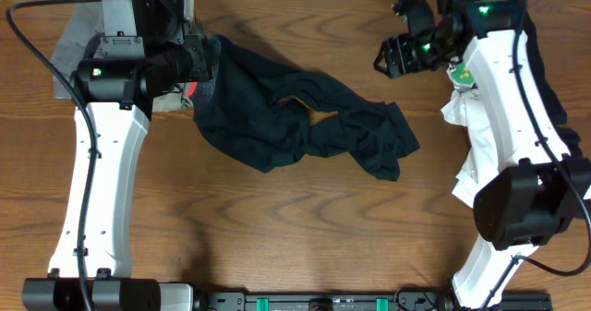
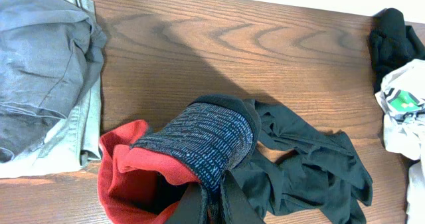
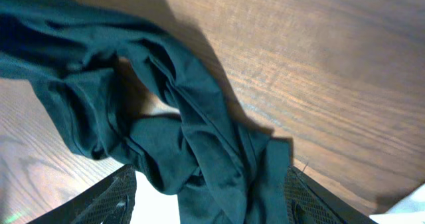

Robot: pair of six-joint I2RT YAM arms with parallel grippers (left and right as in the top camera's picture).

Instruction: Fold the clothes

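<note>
Back left corner of the surface (image 1: 277,246): grey folded garments (image 1: 74,43). Just right of these, left jaws clamped tight on the grey, red-lined waistband (image 2: 199,141) of the black trousers (image 1: 295,117). Trousers lie crumpled mid-surface, nearer the back edge. Long axis left to right, waist left, leg ends right. Right jaws stand wide apart near the back right, holding nothing. White garments (image 1: 452,113) at right edge.

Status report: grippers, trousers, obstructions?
Left gripper shut on long black athletic trousers' grey waistband. Right gripper open, clear. Trousers crumpled, unfolded. Grey garment pile beside left arm.
</note>
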